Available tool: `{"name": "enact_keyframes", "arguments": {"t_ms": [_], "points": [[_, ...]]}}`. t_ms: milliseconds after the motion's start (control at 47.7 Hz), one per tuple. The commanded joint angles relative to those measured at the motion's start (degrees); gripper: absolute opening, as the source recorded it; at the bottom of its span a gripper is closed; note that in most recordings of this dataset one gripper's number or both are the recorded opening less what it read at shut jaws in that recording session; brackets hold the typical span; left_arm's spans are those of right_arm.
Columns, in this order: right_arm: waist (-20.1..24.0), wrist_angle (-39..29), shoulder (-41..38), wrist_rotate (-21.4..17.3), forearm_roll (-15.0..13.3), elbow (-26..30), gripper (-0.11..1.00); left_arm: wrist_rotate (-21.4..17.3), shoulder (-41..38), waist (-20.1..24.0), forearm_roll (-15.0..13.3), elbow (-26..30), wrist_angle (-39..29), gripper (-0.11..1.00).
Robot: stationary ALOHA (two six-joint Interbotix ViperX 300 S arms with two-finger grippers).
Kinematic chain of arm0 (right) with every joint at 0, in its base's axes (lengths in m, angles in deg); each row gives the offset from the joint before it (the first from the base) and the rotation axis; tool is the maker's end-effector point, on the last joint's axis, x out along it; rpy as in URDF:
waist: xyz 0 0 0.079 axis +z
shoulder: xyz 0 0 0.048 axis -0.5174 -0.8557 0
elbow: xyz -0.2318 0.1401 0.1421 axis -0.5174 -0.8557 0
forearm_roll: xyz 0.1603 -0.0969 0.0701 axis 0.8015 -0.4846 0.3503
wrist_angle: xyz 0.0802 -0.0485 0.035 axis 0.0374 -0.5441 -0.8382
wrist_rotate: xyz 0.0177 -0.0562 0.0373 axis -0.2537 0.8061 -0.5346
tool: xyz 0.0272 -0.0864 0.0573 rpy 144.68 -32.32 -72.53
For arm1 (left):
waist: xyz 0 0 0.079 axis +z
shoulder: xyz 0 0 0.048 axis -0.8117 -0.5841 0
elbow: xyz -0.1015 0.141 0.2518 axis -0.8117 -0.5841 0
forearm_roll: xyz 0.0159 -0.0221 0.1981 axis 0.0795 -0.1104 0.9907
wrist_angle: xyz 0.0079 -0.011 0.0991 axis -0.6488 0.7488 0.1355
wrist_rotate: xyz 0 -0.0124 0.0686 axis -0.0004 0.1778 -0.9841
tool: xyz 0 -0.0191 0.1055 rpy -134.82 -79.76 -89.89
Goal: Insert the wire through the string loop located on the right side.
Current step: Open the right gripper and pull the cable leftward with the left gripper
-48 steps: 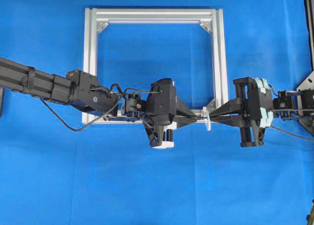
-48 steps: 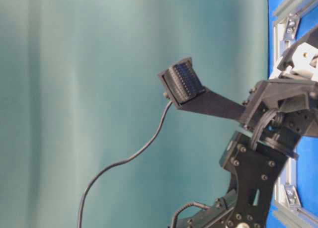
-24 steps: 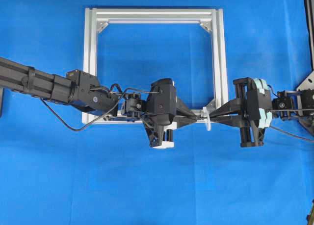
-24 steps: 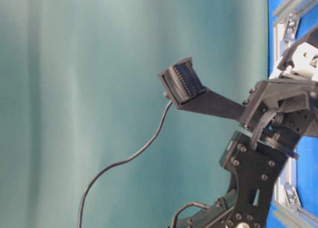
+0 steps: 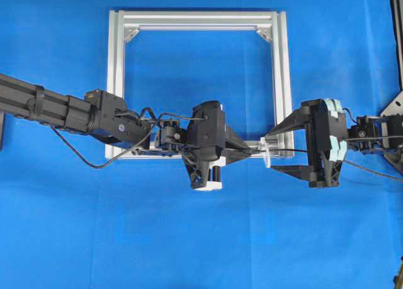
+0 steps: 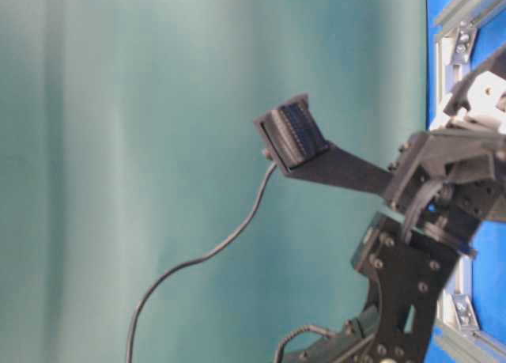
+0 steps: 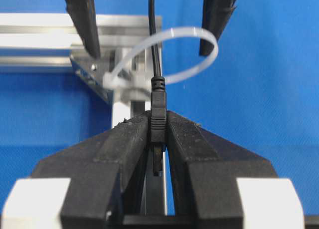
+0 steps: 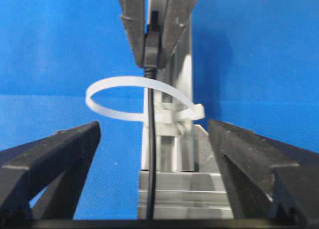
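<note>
- Since the earlier overhead frame, the right gripper (image 5: 275, 150) has sprung from pinched shut to spread wide, its fingers now flanking the string loop (image 5: 267, 152) above and below; the left arm has not shifted
- Nearest in the left wrist view, the left gripper (image 7: 158, 131) is clamped narrow on the moulded plug of the wire (image 7: 154, 49); the thin black cable runs on from the plug straight through the white loop
- In the right wrist view the same cable (image 8: 151, 154) passes through the loop (image 8: 142, 105) and down between the wide-spread right fingers (image 8: 55, 154), which touch nothing
- Farther off, the loop is tied to the lower right corner of the aluminium frame (image 5: 281, 62) lying on the blue bench (image 5: 201, 238)
- Judgement: the threading itself looks done, with the right side just let go; next the left gripper probably needs to keep hold of the plug and pull more of the cable through the loop
- No brand, label or writing is readable in any view
</note>
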Motion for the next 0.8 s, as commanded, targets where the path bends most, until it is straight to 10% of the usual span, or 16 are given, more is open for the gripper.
{"name": "enact_keyframes", "arguments": {"t_ms": [0, 776], "points": [[0.1, 0.1, 1.0, 0.1, 0.2, 0.4, 0.93, -0.2, 4.3, -0.3, 0.4, -0.7, 0.5, 0.08], [0.5, -1.4, 2.2, 0.4, -0.1, 1.0, 0.93, 1.0, 33.3, -2.7, 0.4, -40.7, 5.6, 0.08]]}}
